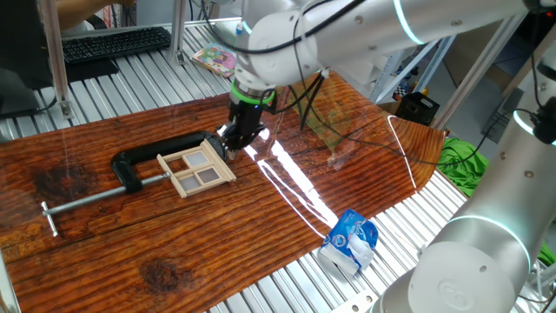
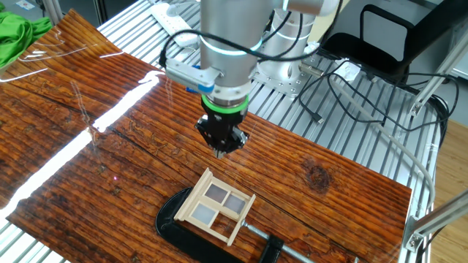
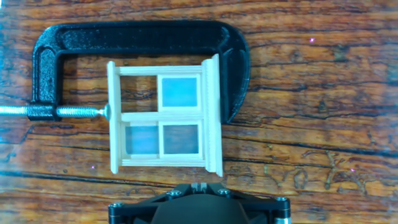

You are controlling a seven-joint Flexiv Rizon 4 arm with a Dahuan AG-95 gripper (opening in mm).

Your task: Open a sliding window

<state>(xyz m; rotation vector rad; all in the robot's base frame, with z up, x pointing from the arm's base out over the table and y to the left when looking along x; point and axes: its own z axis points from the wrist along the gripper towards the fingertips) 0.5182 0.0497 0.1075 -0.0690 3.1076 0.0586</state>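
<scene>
The sliding window point(image 3: 165, 116) is a small pale wooden frame with crossbars, lying flat on the wooden table and held in a black clamp point(image 3: 124, 37). Its top-left pane shows bare table through it. The other three panes show bluish-grey panels. It also shows in one fixed view point(image 1: 197, 169) and in the other fixed view point(image 2: 218, 206). My gripper point(image 3: 198, 185) hovers just beside the window's long side rail, fingertips pressed together with nothing between them. It stands above the table next to the window in one fixed view point(image 1: 233, 149) and in the other fixed view point(image 2: 222, 152).
The clamp's screw rod point(image 1: 87, 198) sticks out toward the table's near-left edge. A blue-and-white packet point(image 1: 349, 243) lies at the table's front edge. A keyboard point(image 1: 113, 43) and green cloth point(image 1: 460, 161) lie off the table. Cables point(image 2: 344, 88) run behind the arm base.
</scene>
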